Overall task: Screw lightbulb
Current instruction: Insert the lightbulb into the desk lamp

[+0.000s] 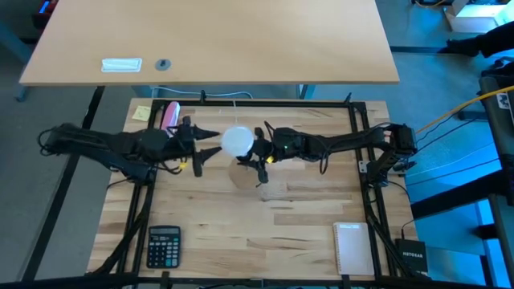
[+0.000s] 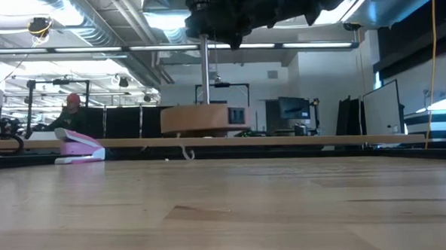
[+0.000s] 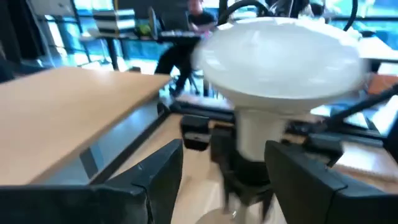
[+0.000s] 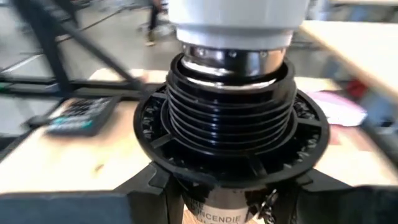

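— Where's the lightbulb?
— Above the desk between both arms, its metal base sunk in the black socket. Right pincer pinches that socket; left pincer stands spread beside the bulb's neck.
— Any writing?
— "INCENDIE" under the socket, cut off; calculator keys unreadable

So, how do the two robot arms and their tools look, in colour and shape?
Both arms are black and slim, built of jointed segments, with dark cables looping along them. The left tool ends in two dark, wedge-shaped fingers. The right tool is equally black, with a small yellow-green light glowing near its wrist.
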You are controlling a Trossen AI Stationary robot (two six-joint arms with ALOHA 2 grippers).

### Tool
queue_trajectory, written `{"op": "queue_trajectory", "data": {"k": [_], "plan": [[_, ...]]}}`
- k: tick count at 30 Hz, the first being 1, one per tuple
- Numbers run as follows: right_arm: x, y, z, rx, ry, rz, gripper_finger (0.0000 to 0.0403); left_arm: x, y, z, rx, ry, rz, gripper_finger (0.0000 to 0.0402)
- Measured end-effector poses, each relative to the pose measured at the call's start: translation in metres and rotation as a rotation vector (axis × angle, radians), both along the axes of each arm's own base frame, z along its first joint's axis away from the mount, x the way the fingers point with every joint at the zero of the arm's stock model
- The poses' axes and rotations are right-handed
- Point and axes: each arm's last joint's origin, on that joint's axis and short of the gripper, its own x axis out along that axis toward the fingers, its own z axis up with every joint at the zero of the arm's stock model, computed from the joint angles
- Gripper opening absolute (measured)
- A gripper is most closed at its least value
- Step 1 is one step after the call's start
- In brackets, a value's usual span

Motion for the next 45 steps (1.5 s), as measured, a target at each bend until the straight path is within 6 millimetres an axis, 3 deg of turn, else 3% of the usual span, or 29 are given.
{"op": "queue_trajectory", "data": {"k": [4, 9, 13, 19, 23, 29, 32, 35, 38, 45], "plan": [[0.002, -0.003, 0.006, -0.024, -0.023, -0.092, 0.0148, 0.021, -0.013, -0.002, -0.004, -0.063, -0.002, 0.0204], [0.002, -0.010, 0.010, -0.032, -0.032, -0.093, 0.0148, 0.040, -0.030, 0.006, 0.044, 0.011, 0.041, 0.0194], [0.000, -0.016, 0.012, -0.033, -0.025, -0.091, 0.0148, 0.046, -0.049, 0.023, 0.077, 0.063, 0.053, 0.0188], [-0.001, -0.019, 0.013, -0.047, -0.023, -0.086, 0.0148, 0.045, -0.075, 0.038, 0.100, 0.007, -0.115, 0.0191], [-0.001, -0.018, 0.013, -0.045, -0.020, -0.067, 0.0148, 0.045, -0.069, 0.043, 0.092, -0.037, -0.064, 0.0206], [-0.001, -0.018, 0.013, -0.045, -0.021, -0.066, 0.0148, 0.047, -0.062, 0.035, 0.081, 0.033, -0.026, 0.0265], [-0.001, -0.018, 0.013, -0.049, -0.020, -0.087, 0.0148, 0.044, -0.056, 0.024, 0.063, 0.103, 0.130, 0.0282], [-0.001, -0.019, 0.013, -0.047, -0.020, -0.108, 0.0148, 0.043, -0.053, 0.006, 0.038, 0.096, 0.313, 0.0284], [-0.001, -0.019, 0.013, -0.046, -0.021, -0.132, 0.0148, 0.049, -0.053, -0.010, 0.000, 0.044, 0.383, 0.0279], [-0.001, -0.020, 0.014, -0.048, -0.027, -0.145, 0.0148, 0.079, -0.049, -0.016, 0.051, -0.054, 0.411, 0.0269]]}}
